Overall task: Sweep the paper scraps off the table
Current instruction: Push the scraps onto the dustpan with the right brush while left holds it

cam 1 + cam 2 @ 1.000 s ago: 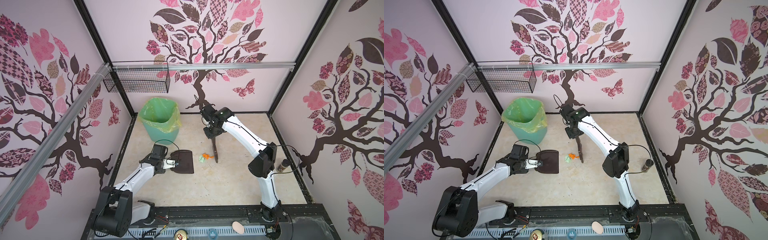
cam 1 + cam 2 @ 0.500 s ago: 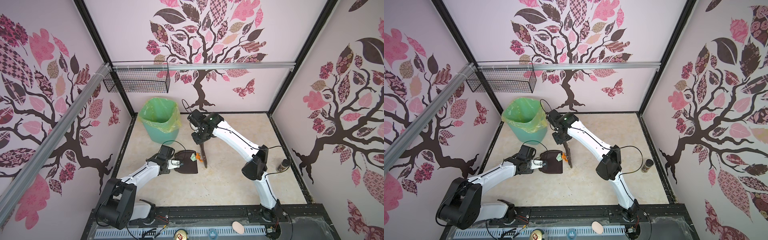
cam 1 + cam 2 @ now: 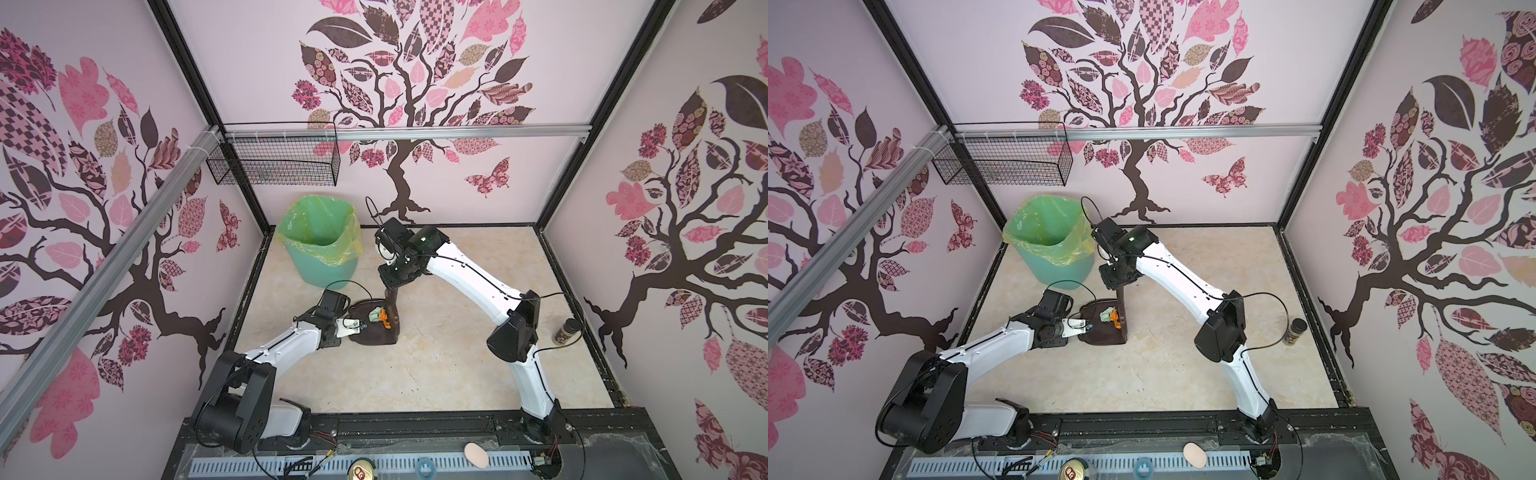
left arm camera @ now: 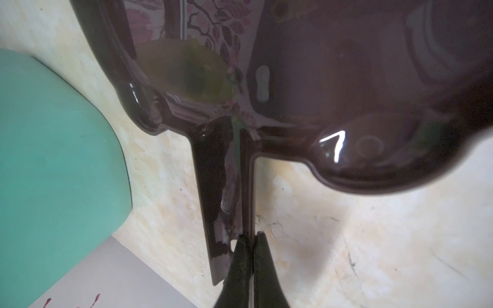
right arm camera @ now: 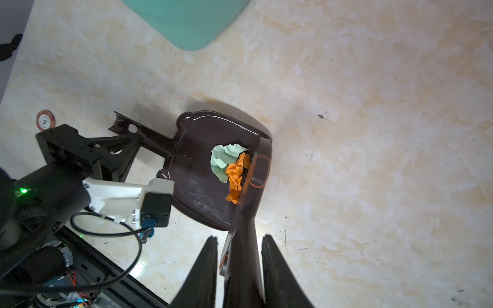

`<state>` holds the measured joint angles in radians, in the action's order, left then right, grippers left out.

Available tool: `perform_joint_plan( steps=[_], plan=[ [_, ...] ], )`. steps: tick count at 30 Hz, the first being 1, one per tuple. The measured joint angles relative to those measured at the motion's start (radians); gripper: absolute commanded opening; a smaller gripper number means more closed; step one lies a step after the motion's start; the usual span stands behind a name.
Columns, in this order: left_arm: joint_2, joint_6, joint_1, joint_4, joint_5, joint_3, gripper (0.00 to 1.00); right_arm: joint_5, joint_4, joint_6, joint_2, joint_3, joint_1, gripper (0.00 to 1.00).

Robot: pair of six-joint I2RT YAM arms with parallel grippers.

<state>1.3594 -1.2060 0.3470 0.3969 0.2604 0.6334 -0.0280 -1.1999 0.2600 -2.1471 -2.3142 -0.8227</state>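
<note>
Orange, green paper scraps point(image 5: 234, 176) in dustpan point(image 5: 197, 186) (left claw point(image 4: 250, 240) gripping its handle), right claw point(image 5: 240, 236) grasping brush point(image 5: 258, 170).

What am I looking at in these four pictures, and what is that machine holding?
It is a robot with two arms at a beige table. Two pictures look down from two overhead cameras. The other two come from small cameras on the arms' wrists. The left gripper is shut on the handle of a dark dustpan. The right gripper is shut on a brush, whose head is at the pan's open edge. Green and orange paper scraps lie in the pan. A green-lined bin stands at the table's far side, and a small jar stands near its right edge.
</note>
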Motion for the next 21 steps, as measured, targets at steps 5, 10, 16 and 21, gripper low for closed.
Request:
perform_joint_plan(
  steps=[5,10,16,21],
  plan=[
    [0.000,0.012,0.001,-0.014,-0.003,0.000,0.00,-0.028,0.017,0.017,0.072,0.045,-0.003,0.00],
    [-0.013,0.026,0.001,-0.009,-0.012,0.000,0.00,0.004,0.014,0.032,0.180,0.082,-0.006,0.00],
    [-0.148,0.033,0.000,0.084,-0.053,0.001,0.00,0.090,0.015,0.047,0.378,0.240,0.016,0.00],
    [-0.285,0.028,0.000,0.240,-0.079,0.047,0.00,0.108,0.037,0.056,0.542,0.443,0.100,0.00]
  ],
)
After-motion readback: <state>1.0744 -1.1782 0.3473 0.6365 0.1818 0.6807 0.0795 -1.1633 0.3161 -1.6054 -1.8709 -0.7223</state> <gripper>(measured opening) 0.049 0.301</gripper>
